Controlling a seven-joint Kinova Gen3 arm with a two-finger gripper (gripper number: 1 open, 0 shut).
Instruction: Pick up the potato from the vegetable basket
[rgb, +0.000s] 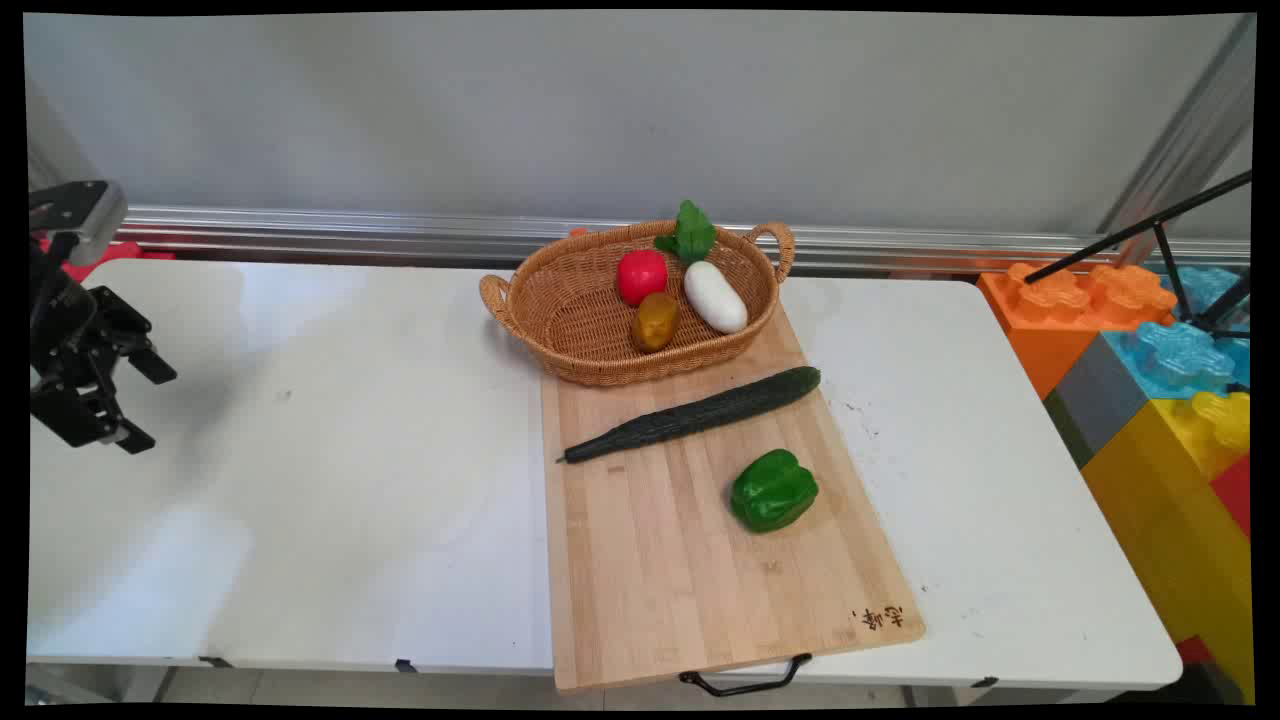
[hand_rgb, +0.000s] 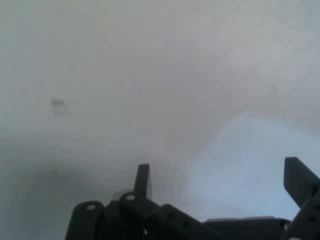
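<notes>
While your pincer (rgb: 140, 405) hangs at the far left with its two fingers wide apart, it holds nothing and sees only bare white tabletop (rgb: 330, 450) below. Well to its right lies a wooden board (rgb: 650, 560) with a long cucumber (rgb: 690, 415) and a green pepper (rgb: 773, 490). Behind them, a basket (rgb: 570, 320) holds a tomato (rgb: 641, 276), a potato (rgb: 655, 321) and a white radish (rgb: 715, 296). Move slowly and keep the fingers apart.

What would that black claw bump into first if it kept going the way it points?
Probably just the bare white table: the open black claw faces only tabletop in its hand view, though the depth is unclear.
</notes>
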